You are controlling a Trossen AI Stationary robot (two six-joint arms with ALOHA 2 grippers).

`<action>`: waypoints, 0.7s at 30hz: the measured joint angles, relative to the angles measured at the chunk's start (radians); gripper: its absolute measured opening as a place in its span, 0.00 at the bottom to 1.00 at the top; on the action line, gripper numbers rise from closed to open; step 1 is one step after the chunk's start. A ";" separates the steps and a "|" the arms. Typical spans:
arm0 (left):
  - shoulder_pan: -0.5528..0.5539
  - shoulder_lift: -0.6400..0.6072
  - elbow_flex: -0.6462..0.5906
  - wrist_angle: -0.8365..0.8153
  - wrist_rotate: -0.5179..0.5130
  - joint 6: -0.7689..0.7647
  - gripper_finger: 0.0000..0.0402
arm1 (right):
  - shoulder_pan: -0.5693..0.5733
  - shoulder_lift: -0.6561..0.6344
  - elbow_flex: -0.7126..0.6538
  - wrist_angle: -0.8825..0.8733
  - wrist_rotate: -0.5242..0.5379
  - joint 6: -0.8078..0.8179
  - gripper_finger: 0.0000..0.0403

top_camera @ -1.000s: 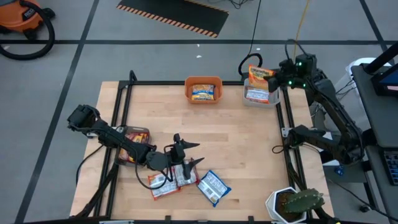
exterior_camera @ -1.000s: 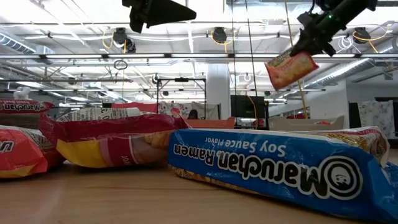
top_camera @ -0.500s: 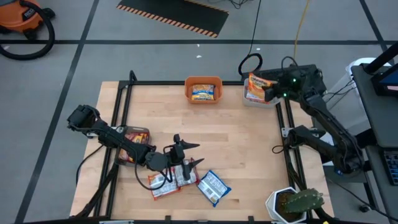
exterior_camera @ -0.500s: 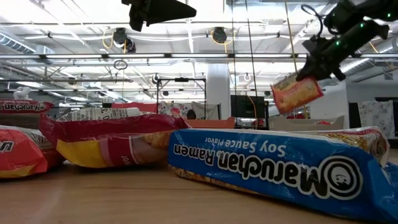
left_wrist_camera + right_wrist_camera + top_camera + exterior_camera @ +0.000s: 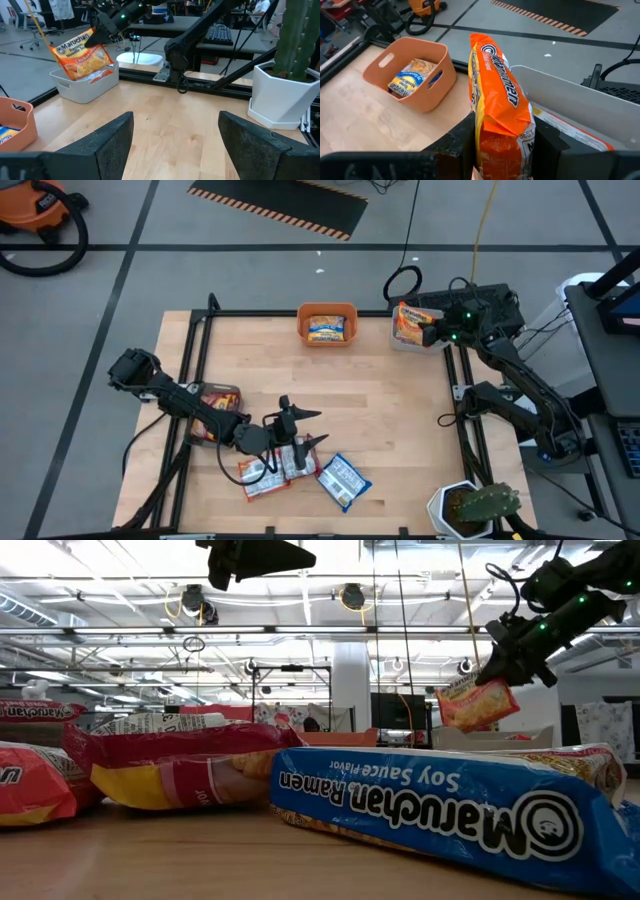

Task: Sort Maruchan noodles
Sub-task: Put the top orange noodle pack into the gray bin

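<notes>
— What has changed?
— My right gripper (image 5: 432,332) has carried the orange packet (image 5: 409,323) lower, over the grey bin (image 5: 85,85); my jaws pinch its upper end.
— How does it handle?
— Light, crinkly and slippery, I judge; hold the sealed end. It hangs on edge, long axis slanted.
— Your left gripper (image 5: 300,429)?
— Spread wide over the packets near the table's front edge.

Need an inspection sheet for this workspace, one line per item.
Surface: wooden table, black frame.
Job's things: orange noodle packet held over the grey bin; yellow-blue packet in the orange bin; loose packets near the front edge.
Clutter: potted cactus.
Grippers: right gripper shut on the orange noodle packet; left gripper open above the loose packets.
Cables: looped cable behind the grey bin.
Surroundings: orange vacuum on the floor.
</notes>
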 joint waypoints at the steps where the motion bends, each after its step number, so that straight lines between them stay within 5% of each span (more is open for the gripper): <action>1: 0.000 0.000 0.000 0.000 0.000 0.000 0.74 | 0.000 0.003 0.000 -0.001 0.003 -0.007 0.32; 21: -0.019 0.000 0.000 0.083 0.027 0.035 0.74 | 0.075 0.053 0.000 -0.016 0.162 -0.088 0.50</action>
